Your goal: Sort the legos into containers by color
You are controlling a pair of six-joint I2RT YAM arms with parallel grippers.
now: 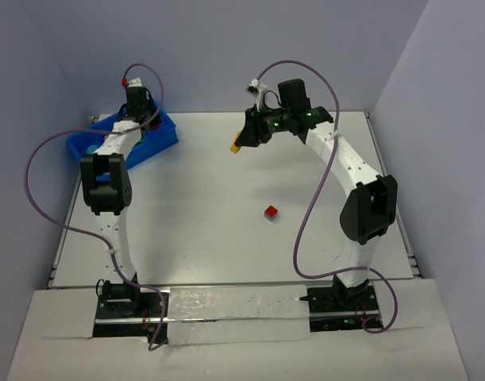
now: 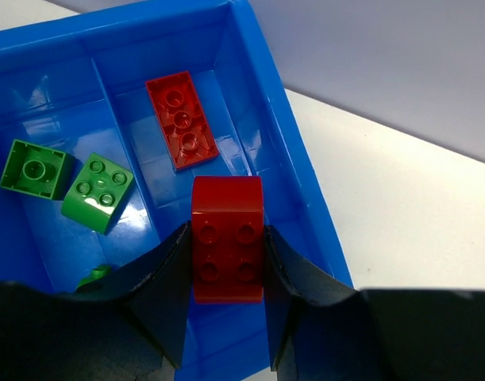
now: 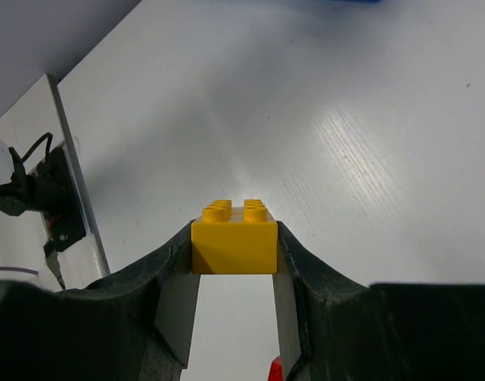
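Red brick, long axis pointing ahead, is hanging clenched in left tool above blue bin; long red brick lying just ahead. Right tool is grasping yellow brick.

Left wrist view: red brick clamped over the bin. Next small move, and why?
Probably open the left gripper to drop the held red brick: it is over the blue bin compartment holding the other red brick, with the green bricks in the next one.
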